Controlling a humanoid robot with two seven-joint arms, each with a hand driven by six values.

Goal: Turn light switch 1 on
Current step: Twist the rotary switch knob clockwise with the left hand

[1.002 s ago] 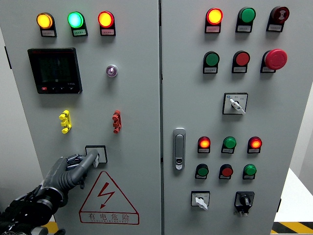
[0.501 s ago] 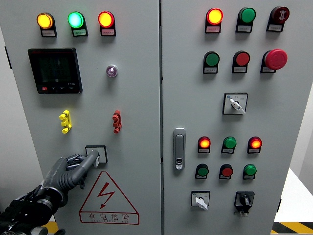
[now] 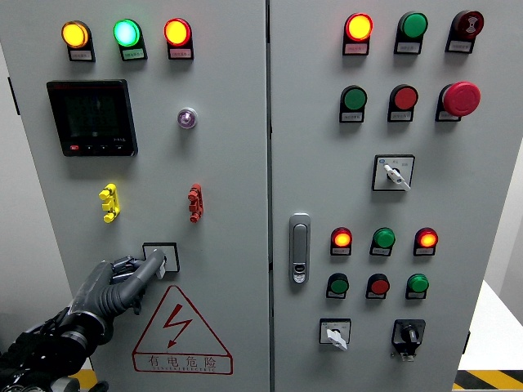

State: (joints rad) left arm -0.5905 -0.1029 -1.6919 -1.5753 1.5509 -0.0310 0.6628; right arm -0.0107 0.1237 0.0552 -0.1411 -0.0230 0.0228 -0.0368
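One sign can be read: a red-edged warning triangle [image 3: 181, 329] low on the left cabinet door [image 3: 229, 196], bearing a red lightning bolt and, in a strip along its base, the red Chinese characters 有电危险 — "danger, electricity". The small label plates [image 3: 131, 54] under the indicator lamps and push buttons on both doors carry print too small to make out. The dark meter display [image 3: 91, 118] at the upper left shows faint marks — none legible. The selector switch plate [image 3: 393, 172] on the right door has tiny unreadable markings.
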